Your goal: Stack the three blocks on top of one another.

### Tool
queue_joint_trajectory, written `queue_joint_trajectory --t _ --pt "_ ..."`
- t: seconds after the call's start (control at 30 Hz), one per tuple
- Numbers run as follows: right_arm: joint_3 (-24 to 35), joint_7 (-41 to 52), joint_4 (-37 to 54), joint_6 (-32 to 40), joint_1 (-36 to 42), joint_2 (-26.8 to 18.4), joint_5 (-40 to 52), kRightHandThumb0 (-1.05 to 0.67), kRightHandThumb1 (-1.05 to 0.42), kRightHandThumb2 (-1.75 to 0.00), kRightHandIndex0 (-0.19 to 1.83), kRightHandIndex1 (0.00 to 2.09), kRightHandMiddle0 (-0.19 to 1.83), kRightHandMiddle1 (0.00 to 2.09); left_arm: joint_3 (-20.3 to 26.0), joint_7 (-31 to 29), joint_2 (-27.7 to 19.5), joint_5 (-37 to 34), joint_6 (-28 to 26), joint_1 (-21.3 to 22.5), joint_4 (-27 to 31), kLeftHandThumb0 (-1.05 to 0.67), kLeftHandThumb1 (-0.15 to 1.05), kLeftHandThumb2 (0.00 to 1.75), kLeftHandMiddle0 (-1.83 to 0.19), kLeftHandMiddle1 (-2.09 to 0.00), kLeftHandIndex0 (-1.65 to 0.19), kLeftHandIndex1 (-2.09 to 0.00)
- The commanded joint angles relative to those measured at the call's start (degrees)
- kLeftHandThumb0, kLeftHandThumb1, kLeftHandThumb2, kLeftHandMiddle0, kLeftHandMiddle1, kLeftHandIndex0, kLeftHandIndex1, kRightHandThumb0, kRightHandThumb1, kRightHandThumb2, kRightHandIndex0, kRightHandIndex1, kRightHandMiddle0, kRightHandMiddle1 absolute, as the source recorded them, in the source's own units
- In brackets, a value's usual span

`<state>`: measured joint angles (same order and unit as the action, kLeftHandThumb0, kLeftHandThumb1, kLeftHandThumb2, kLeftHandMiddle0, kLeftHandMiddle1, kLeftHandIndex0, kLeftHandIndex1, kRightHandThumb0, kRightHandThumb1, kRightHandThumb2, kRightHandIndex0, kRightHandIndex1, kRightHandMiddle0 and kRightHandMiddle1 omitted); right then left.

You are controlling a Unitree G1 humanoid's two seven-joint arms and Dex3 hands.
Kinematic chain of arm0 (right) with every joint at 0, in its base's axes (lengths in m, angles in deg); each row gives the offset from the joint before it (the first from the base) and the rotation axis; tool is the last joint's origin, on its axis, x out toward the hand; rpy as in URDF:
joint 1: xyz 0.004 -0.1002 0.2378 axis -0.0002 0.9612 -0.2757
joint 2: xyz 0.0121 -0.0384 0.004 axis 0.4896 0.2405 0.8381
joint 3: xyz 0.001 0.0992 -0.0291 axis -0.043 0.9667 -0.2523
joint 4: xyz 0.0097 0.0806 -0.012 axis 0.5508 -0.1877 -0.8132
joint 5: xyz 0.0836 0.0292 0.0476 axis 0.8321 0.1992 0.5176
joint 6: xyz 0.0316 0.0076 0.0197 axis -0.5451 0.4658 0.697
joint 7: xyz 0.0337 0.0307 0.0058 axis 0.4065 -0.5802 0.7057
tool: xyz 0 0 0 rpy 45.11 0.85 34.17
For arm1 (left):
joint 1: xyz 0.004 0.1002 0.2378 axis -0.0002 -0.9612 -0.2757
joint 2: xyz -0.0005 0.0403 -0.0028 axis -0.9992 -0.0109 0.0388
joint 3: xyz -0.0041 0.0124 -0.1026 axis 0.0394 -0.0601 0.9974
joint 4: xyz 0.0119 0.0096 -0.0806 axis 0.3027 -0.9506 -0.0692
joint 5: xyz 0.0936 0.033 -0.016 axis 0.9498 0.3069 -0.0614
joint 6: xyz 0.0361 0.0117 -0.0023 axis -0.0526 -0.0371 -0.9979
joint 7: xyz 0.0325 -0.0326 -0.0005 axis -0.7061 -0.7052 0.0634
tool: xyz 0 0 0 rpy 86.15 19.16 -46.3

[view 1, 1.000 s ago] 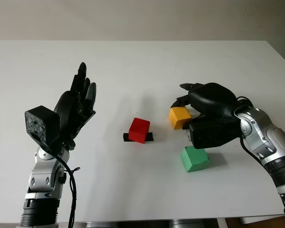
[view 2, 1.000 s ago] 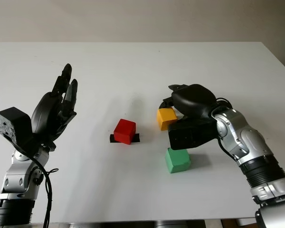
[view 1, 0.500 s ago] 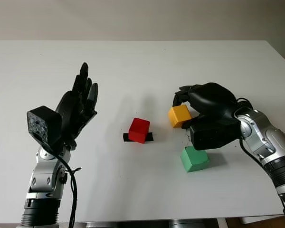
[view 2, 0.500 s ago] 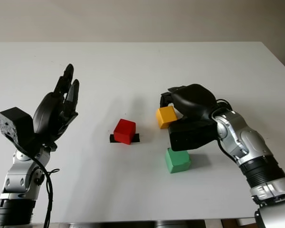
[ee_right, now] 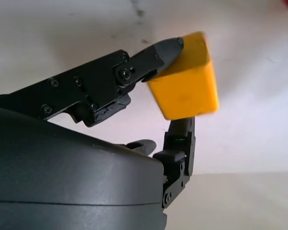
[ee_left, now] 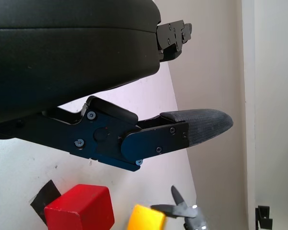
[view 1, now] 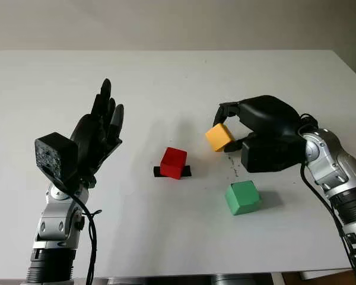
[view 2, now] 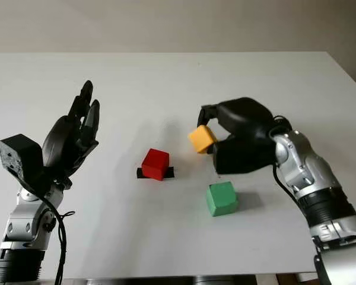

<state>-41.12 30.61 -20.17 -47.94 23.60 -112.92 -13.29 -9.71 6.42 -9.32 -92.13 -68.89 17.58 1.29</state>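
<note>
centre block (view 1: pixel 174 162) on tape strip (view 1: pixel 186 171), mid-frame | lifted block (view 1: pixel 219 137) in right robot hand (view 1: pixel 258 133), right of centre | third block (view 1: pixel 242 198) on desk (view 1: pixel 178 77), lower right | left robot hand (view 1: pixel 95 139) raised, left

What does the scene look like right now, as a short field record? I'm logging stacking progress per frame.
right hand: shut on yellow block, held tilted above the table
left hand: open, raised over the table's left side
red block: on a strip of black tape, near table centre
green block: on the table, below the right hand
stack: not started, all three blocks apart
</note>
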Motion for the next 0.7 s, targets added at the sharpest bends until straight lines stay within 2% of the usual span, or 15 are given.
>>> queue_joint_trajectory --t 0.0,0.3,0.67 --pt "2.24 2.42 1.16 2.04 -2.00 1.33 3.96 -0.37 -0.93 -0.04 0.38 0.05 0.42 1.39 -0.08 0.05 -0.23 0.06 -0.04 -0.52 1.10 -0.72 1.05 0.63 0.19 -0.01 0.19 0.00" --pt "4.98 10.12 3.63 7.30 -4.63 2.69 13.51 -0.36 -0.93 -0.05 0.34 0.04 0.40 1.38 0.19 0.21 -0.15 -0.23 -0.38 -0.57 1.23 -0.72 1.05 0.62 0.19 -0.01 0.19 0.00" --pt "5.14 17.72 1.57 6.48 -10.82 3.90 19.70 -0.38 -0.94 -0.05 0.31 0.03 0.38 1.45 0.68 0.35 -0.19 -0.56 -0.08 -0.43 0.94 -0.73 1.05 0.62 0.19 -0.01 0.19 0.00"
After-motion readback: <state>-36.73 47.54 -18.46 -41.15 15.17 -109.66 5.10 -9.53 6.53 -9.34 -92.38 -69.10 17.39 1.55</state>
